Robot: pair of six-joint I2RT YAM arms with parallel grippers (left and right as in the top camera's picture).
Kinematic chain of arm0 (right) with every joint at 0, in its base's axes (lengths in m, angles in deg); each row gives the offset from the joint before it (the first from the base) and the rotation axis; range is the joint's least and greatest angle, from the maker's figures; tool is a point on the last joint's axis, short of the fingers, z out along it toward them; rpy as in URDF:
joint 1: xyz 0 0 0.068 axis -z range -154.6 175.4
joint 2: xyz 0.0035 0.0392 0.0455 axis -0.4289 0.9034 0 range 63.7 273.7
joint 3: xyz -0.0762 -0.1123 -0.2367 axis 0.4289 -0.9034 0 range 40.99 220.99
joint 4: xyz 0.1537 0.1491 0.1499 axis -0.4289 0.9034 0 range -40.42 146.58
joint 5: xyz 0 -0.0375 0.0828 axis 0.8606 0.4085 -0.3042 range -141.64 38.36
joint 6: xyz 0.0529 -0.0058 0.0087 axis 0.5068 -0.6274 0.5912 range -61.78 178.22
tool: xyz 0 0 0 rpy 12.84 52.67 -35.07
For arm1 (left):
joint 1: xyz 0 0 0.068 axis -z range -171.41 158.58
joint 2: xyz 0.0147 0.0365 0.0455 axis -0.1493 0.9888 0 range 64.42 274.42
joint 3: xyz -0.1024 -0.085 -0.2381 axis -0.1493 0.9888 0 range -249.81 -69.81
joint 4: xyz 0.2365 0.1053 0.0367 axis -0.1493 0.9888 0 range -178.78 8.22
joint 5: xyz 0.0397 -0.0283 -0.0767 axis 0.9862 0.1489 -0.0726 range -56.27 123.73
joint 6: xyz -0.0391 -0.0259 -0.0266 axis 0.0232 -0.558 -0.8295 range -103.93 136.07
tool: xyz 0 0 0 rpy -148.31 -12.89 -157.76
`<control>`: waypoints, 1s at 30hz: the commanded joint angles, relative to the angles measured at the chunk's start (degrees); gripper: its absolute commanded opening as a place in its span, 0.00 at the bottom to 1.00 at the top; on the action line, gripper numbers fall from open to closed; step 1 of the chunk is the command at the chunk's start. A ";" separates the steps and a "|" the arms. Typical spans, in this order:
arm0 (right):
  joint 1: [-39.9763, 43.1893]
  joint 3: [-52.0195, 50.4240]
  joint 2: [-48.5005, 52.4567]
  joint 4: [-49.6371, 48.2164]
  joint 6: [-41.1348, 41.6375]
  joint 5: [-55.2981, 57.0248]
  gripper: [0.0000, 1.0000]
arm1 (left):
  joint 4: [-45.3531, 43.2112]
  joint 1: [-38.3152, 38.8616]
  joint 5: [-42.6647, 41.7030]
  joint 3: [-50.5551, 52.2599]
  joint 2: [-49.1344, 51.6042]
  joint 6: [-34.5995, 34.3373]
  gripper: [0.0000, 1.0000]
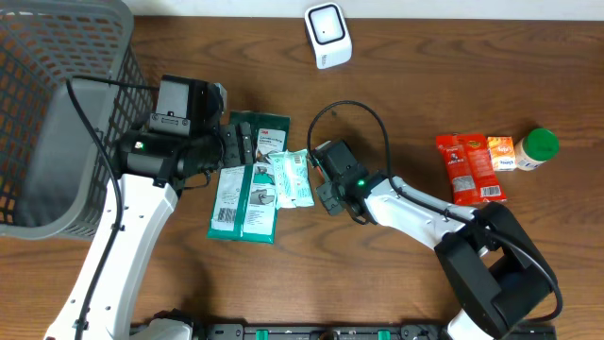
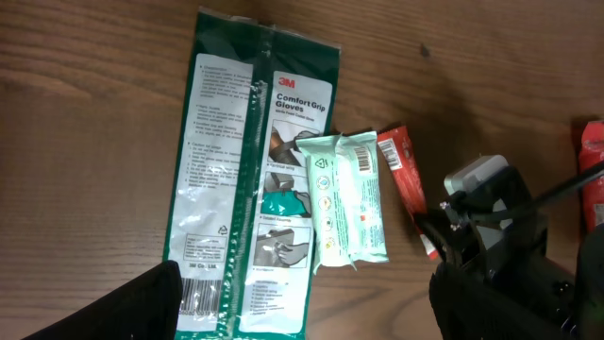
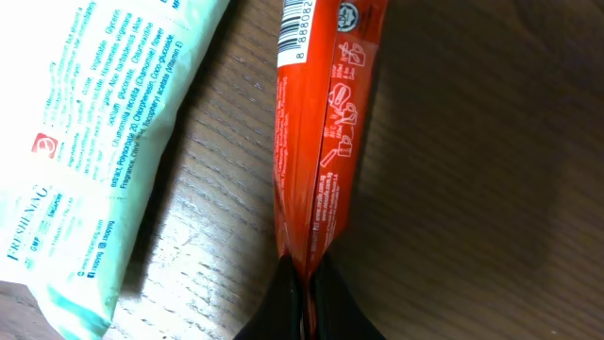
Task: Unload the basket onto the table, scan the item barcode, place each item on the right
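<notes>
The right gripper has its jaws pressed together on the sealed end of a red sachet. The sachet stretches away from the jaws over the wooden worktop, and the barcode is printed on its far end. The sachet lies to the right of the 3M Comfort Grip Gloves pack. A pale green wet wipes pack lies between them, with one edge overlapping the gloves pack. The wipes and the sachet lie side by side; I cannot tell whether they touch.

The left gripper hangs over the upper end of the gloves pack with its jaws wide apart and nothing between them.

A white barcode scanner stands beyond the gloves pack, up and to the right at the worktop's far edge. A grey mesh basket sits well to the left of the gloves pack. Far to the right are two more red sachets, a small orange packet and a green-lidded bottle.
</notes>
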 commanded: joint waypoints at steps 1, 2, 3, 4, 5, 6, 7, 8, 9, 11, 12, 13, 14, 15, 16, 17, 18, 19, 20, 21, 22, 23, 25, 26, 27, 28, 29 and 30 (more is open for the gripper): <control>-0.35 -1.03 -0.42 1.66 -2.29 3.17 0.01 | 0.15 -0.17 -0.07 0.02 0.28 0.52 0.84; -0.35 -1.03 -1.46 1.88 -2.27 3.45 0.01 | 0.15 -0.17 -0.07 0.02 0.28 0.52 0.84; -0.35 -1.03 -2.40 2.10 -2.27 3.45 0.01 | 0.15 -0.17 -0.07 0.02 0.28 0.52 0.84; -0.35 -1.03 -3.61 2.12 -2.14 3.37 0.01 | 0.15 -0.17 -0.07 0.02 0.28 0.52 0.85; -0.35 -1.03 -4.74 2.21 -1.75 3.37 0.01 | 0.15 -0.17 -0.07 0.02 0.28 0.52 0.84; -0.35 -1.03 -5.92 2.36 -1.40 3.39 0.01 | 0.15 -0.17 -0.07 0.02 0.28 0.52 0.84; -0.35 -1.03 -6.93 2.56 -1.40 3.39 0.01 | 0.15 -0.17 -0.07 0.02 0.28 0.52 0.85; -0.35 -1.03 -8.17 2.99 -1.42 3.43 0.01 | 0.15 -0.17 -0.07 0.02 0.28 0.52 0.85; -0.26 -1.03 -10.56 4.22 -1.42 3.45 0.01 | 0.15 -0.17 -0.07 0.02 0.28 0.52 0.85; 0.13 -1.03 -13.27 5.84 -2.14 2.97 0.01 | 0.15 -0.17 -0.07 0.02 0.28 0.52 0.85; 0.37 -1.03 -14.36 6.51 -3.28 2.82 0.01 | 0.15 -0.17 -0.07 0.02 0.28 0.52 0.85; 0.66 -1.01 -15.63 7.34 -4.33 2.82 0.01 | 0.15 -0.17 -0.07 0.02 0.28 0.52 0.85; 1.01 -0.94 -16.72 7.85 -4.98 2.80 0.01 | 0.15 -0.17 -0.07 0.02 0.28 0.52 0.84; 1.53 -0.81 -17.84 8.13 -5.33 2.80 0.01 | 0.15 -0.17 -0.07 0.02 0.28 0.52 0.84; 2.08 -0.26 -18.82 9.03 -5.81 2.67 0.01 | 0.15 -0.17 -0.07 0.02 0.28 0.52 0.85; 2.60 0.55 -19.47 10.12 -6.36 2.03 0.01 | 0.15 -0.17 -0.07 0.02 0.28 0.52 0.85; 3.28 1.90 -19.98 11.72 -6.60 0.85 0.01 | 0.15 -0.17 -0.07 0.02 0.28 0.52 0.84; 4.13 3.85 -20.11 13.81 -6.58 -0.46 0.01 | 0.15 -0.17 -0.07 0.02 0.28 0.52 0.85; 5.03 6.19 -20.11 16.26 -6.51 -1.95 0.01 | 0.15 -0.17 -0.07 0.02 0.28 0.52 0.84; 5.86 8.28 -20.09 18.27 -6.51 -3.63 0.01 | 0.15 -0.17 -0.07 0.02 0.28 0.52 0.84; 7.04 11.52 -20.02 21.09 -6.54 -5.97 0.01 | 0.15 -0.17 -0.07 0.02 0.28 0.52 0.84; 7.78 14.01 -20.00 23.15 -6.54 -7.26 0.01 | 0.15 -0.17 -0.07 0.02 0.28 0.52 0.85; 8.76 18.58 -19.80 27.12 -6.56 -7.96 0.01 | 0.15 -0.17 -0.07 0.02 0.28 0.52 0.85; 9.25 21.66 -19.67 30.23 -6.60 -7.93 0.01 | 0.15 -0.17 -0.07 0.02 0.28 0.52 0.84; 9.49 23.19 -19.56 31.98 -6.58 -7.61 0.01 | 0.15 -0.17 -0.07 0.02 0.28 0.52 0.84; 9.68 23.96 -19.56 33.05 -6.51 -7.10 0.01 | 0.15 -0.17 -0.07 0.02 0.28 0.52 0.84; 9.81 24.15 -19.56 33.55 -6.05 -7.08 0.01 | 0.15 -0.17 -0.07 0.02 0.28 0.52 0.85; 9.94 24.11 -19.54 34.16 -4.94 -7.08 0.01 | 0.15 -0.17 -0.07 0.02 0.28 0.52 0.84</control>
